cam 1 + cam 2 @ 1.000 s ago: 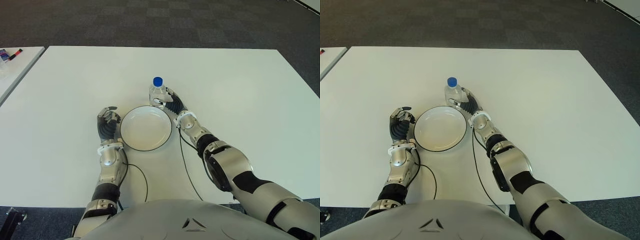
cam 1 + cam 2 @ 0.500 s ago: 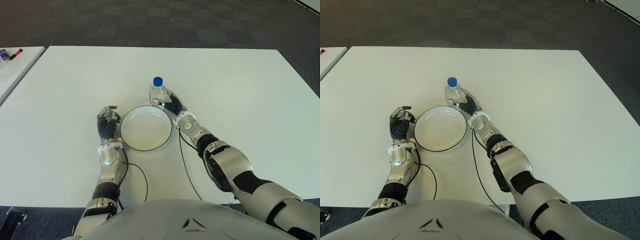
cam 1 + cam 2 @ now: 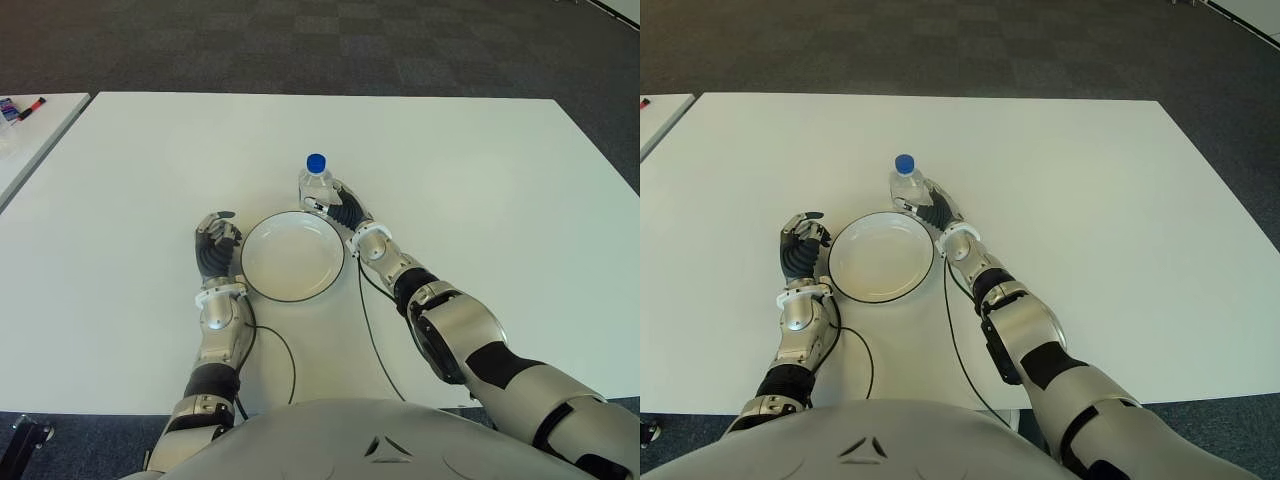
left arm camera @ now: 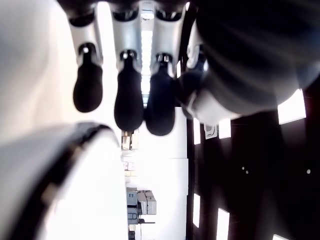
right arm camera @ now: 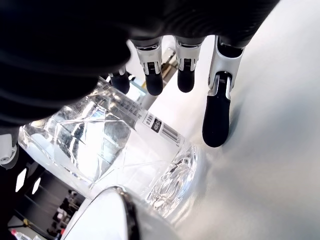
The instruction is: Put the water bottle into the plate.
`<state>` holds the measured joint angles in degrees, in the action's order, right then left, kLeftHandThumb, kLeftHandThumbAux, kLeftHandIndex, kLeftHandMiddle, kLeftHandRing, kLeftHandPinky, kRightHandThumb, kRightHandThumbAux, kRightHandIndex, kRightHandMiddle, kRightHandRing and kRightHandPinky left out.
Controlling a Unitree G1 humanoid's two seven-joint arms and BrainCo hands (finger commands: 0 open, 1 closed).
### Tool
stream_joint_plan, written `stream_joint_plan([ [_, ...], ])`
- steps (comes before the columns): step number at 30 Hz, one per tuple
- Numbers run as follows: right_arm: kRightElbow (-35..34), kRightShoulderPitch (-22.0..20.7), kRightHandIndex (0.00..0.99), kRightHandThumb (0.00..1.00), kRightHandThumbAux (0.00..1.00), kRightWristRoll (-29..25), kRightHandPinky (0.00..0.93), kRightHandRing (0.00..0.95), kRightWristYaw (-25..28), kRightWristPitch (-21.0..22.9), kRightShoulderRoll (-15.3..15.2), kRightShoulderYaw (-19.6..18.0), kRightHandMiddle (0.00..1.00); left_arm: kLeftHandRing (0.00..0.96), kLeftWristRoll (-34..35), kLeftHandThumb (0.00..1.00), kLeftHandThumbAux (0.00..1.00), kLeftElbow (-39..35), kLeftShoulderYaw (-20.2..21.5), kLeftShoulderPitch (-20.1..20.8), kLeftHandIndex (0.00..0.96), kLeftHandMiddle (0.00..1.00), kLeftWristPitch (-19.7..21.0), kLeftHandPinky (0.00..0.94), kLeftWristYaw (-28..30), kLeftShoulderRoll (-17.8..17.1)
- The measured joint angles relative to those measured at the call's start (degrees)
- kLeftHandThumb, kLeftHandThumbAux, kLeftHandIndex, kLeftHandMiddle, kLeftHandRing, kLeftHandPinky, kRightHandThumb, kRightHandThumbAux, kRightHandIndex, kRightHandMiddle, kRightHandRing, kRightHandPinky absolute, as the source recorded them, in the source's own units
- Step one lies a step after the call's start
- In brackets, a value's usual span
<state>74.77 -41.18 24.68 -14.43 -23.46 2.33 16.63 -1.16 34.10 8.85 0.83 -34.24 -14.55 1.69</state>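
- Looks like an office or lab-type room, not anybody's home.
- Floor is dark grey carpet tile in a checker pattern, the classic commercial stuff.
- The big plain white table reads as a work or meeting table, and a second white table stands just beside it on the robot's left.
- That second one has markers lying on it.
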Motion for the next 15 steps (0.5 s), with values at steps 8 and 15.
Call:
stream_joint_plan([
  [8, -0.1, 0.0, 0.000, 0.417, 0.346, 0.4, 0.000, 0.000, -0.6, 0.0, -0.1, 0.6, 0.000, 0.670, 0.0, 0.691, 0.715, 0.0, -0.1, 0.1, 0.435, 0.695, 0.7, 0.651, 0.0, -0.4],
  [15, -0.2, 0.0, 0.000, 0.408, 0.356, 0.8, 0.000, 0.000, -0.9, 0.0, -0.1, 0.9, 0.000, 0.675, -0.1, 0.691, 0.716, 0.0, -0.2, 0.1, 0.435, 0.695, 0.4, 0.658, 0.0, -0.7],
])
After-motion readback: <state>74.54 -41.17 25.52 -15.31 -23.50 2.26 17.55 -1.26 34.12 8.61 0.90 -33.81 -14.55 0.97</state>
